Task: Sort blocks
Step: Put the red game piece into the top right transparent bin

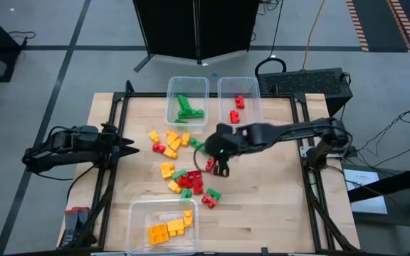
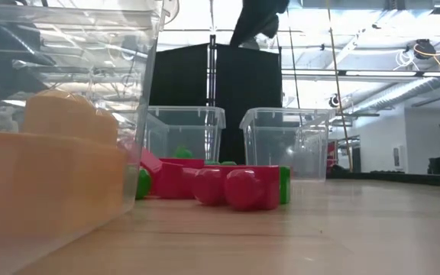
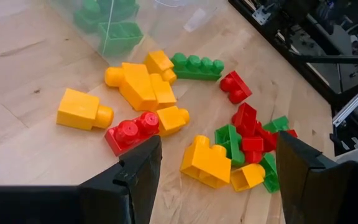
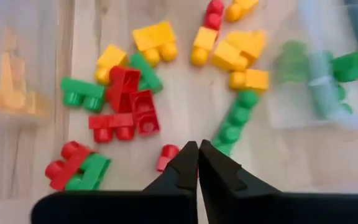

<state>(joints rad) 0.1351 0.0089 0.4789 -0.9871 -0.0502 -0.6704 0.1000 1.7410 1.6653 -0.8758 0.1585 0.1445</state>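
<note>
Loose red, green and yellow blocks (image 1: 184, 178) lie in a pile on the table's middle; the pile also shows in the left wrist view (image 3: 166, 118) and the right wrist view (image 4: 142, 99). My right gripper (image 1: 221, 169) is over the pile's right side, shut and empty (image 4: 197, 149), raised above the table. A small red block (image 4: 166, 157) lies on the table below its tips. My left gripper (image 1: 123, 149) is at the table's left edge, open and empty (image 3: 219, 146), pointing at the pile.
Three clear tubs stand on the table. One at the far edge holds green blocks (image 1: 187, 99). One to its right holds red blocks (image 1: 239, 99). One at the near edge holds yellow blocks (image 1: 164, 227) and fills the left of the low view (image 2: 59, 153).
</note>
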